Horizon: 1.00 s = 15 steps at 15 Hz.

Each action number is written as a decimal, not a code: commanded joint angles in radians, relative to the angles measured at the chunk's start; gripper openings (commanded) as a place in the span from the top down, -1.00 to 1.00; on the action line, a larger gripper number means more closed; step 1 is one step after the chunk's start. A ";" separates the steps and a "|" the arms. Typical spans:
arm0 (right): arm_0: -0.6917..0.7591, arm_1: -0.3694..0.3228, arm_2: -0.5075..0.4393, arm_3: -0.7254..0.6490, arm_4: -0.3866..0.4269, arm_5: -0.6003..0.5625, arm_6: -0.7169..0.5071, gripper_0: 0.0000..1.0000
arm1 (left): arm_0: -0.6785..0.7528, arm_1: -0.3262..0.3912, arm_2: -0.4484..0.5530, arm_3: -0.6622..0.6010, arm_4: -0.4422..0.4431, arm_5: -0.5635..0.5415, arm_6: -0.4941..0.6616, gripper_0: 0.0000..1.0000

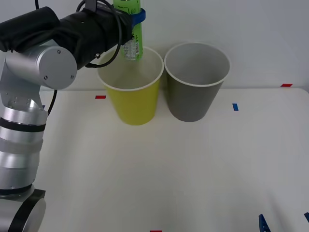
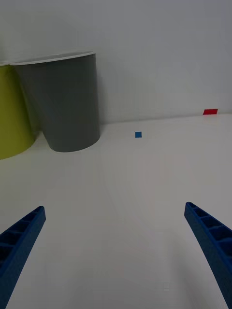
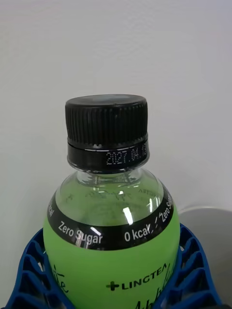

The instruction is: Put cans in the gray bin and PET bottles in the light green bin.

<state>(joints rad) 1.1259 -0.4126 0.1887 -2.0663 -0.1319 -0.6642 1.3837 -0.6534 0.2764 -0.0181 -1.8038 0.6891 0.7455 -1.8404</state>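
while the left gripper [image 1: 136, 18] hangs above the light green bin [image 1: 133, 104], its blue ribbed fingers [image 3: 29, 270] are pinched around the pet bottle [image 1: 131, 34] — green label in the grip, clear end pointing down toward the bin's open mouth in the front view. from the left wrist view the bottle [image 3: 111, 217] shows its black cap, a clear shoulder and a black band reading "zero sugar" above the green label, with the fingers curving round both sides of the label. the gray bin [image 1: 195, 84] stands just beside the light green bin on the white table [image 1: 159, 179], on the robot's right of it, the two rims close together. the right gripper [image 2: 116, 251] sits low over the near right part of the table, fingers spread wide with nothing between them — the gray bin [image 2: 65, 104] and an edge of the light green bin [image 2: 12, 116] lie well ahead of it.
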 commanded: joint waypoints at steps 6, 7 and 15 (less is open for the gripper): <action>0.000 0.000 0.000 0.000 0.000 0.000 0.000 -1.00 | 0.001 0.015 0.004 0.000 0.010 -0.012 0.000 -1.00; 0.000 0.000 0.000 0.000 0.000 0.000 0.000 -1.00 | 0.000 0.017 0.004 0.000 0.010 -0.014 0.000 -1.00; 0.000 0.000 0.000 0.000 0.000 0.000 0.000 -1.00 | 0.000 0.018 0.006 -0.002 0.013 -0.017 0.001 -1.00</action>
<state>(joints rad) 1.1259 -0.4126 0.1887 -2.0663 -0.1319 -0.6642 1.3837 -0.6532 0.2945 -0.0124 -1.8040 0.7004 0.7281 -1.8405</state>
